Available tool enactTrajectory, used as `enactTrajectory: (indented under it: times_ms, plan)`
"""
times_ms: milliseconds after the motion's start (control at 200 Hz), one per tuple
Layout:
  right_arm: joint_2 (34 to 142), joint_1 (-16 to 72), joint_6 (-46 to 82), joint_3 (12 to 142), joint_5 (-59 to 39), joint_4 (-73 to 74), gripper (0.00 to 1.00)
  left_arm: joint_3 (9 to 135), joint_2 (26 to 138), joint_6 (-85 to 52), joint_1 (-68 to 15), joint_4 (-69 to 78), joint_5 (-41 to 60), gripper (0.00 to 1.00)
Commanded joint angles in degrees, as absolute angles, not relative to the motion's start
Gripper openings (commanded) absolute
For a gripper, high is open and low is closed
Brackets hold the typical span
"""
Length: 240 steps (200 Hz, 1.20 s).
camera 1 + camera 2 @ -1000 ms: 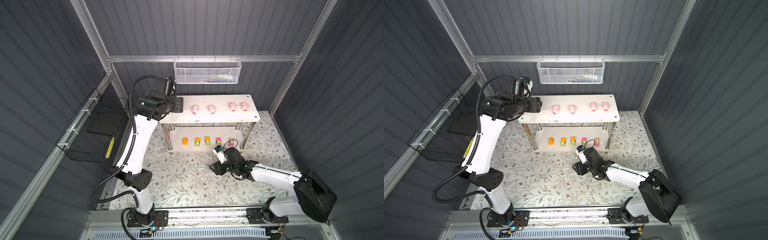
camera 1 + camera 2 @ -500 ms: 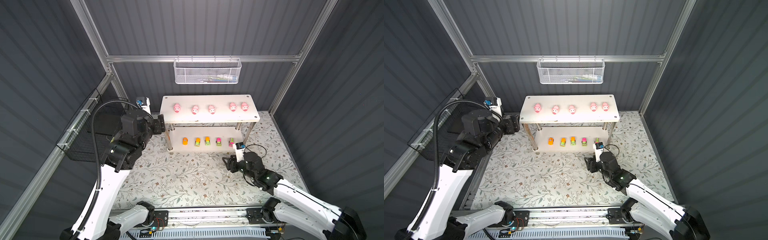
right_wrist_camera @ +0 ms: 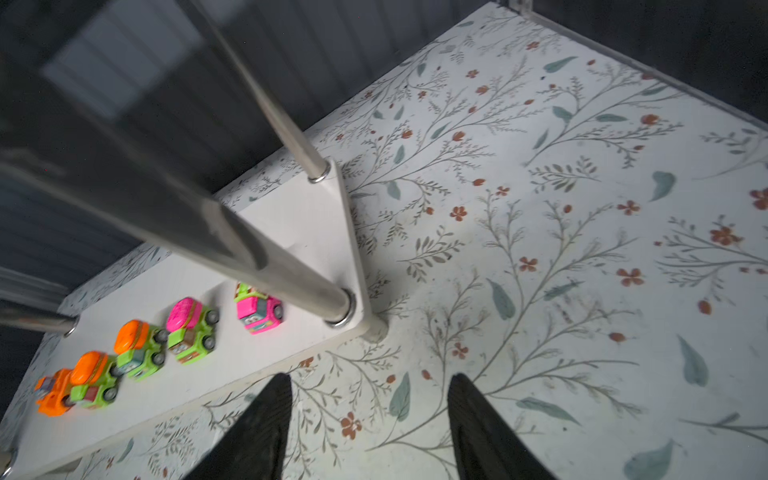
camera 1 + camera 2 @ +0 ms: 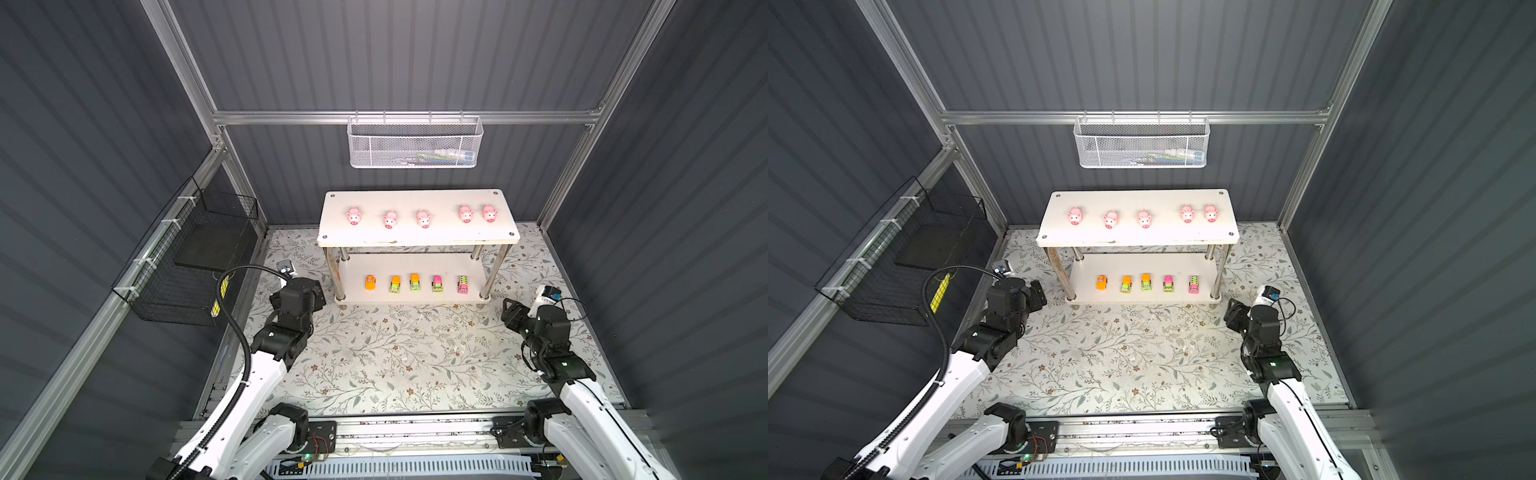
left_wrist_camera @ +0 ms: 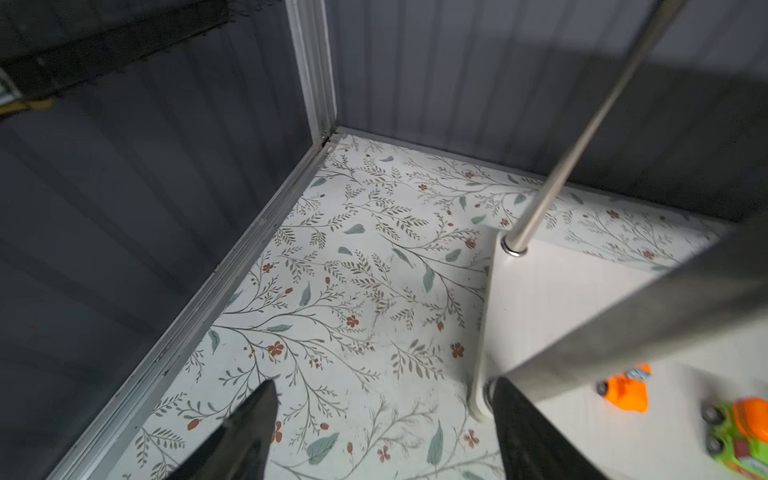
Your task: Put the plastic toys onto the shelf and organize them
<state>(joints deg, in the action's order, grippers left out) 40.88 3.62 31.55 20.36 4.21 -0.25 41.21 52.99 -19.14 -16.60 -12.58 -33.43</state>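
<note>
1. Pink pigs (image 4: 423, 219), five now, line the shelf (image 4: 415, 240) top board at frame centre, with five vehicles (image 4: 414, 281) below.
2. Left gripper (image 5: 382, 386) has pulled back lower left, jaws wide, empty.
3. Right gripper (image 3: 370, 377) has retreated lower right, partly open, empty. Task looks done.

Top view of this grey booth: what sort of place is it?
Likely a robot test cell, not a home: dark ribbed walls on an aluminium frame, two white robot arms mounted on a rail, and a white two-tier shelf of pink toy pigs and tiny cars.
</note>
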Motion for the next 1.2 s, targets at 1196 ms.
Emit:
enactTrajectory:
  times_ms: [1196]
  plan:
    - [63.5, -1.6, 16.2, 24.0, 14.8, 27.5, 0.65, 27.2, 96.9, -2.6, -4.7, 49.7, -21.1, 0.97]
